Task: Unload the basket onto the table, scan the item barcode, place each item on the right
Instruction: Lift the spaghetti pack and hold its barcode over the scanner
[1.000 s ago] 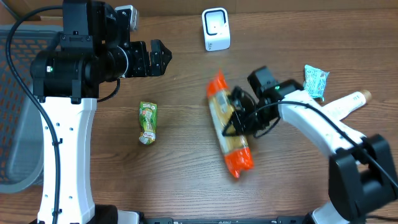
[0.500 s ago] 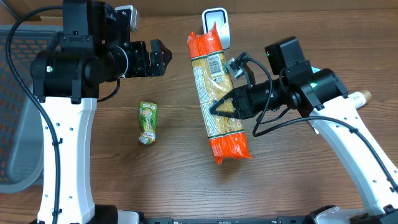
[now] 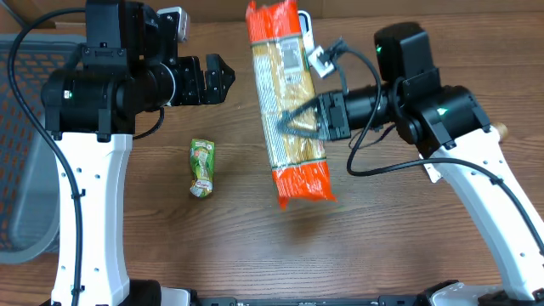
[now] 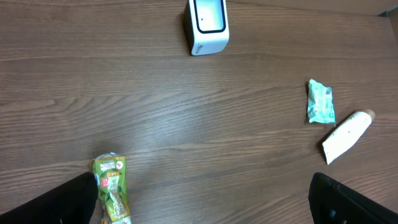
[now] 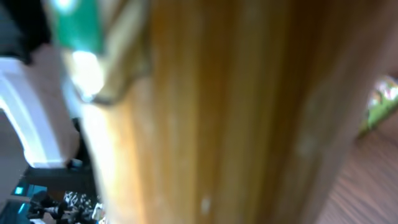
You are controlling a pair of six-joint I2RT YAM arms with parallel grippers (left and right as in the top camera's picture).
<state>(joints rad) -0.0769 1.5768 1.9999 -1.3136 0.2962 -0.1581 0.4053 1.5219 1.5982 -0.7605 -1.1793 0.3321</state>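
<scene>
The item is a long spaghetti pack (image 3: 289, 102) with orange ends. It hangs high above the table, lengthwise, and its white barcode label (image 3: 293, 55) faces up near its far end. My right gripper (image 3: 299, 119) is shut on the pack's middle from the right. The pack (image 5: 217, 112) fills the right wrist view as a yellow blur and hides the fingers. The white scanner (image 4: 208, 26) stands at the far edge; in the overhead view the pack covers nearly all of it. My left gripper (image 3: 217, 78) hovers open and empty at the upper left.
A green pouch (image 3: 202, 167) lies left of centre, under the left gripper (image 4: 205, 205). A teal packet (image 4: 321, 101) and a white tube (image 4: 346, 135) lie at the right. A grey mesh basket (image 3: 25, 170) sits off the table's left edge.
The right arm has lifted the spaghetti pack off the table and carried it up and toward the far edge, over the scanner. The left arm has not moved.
</scene>
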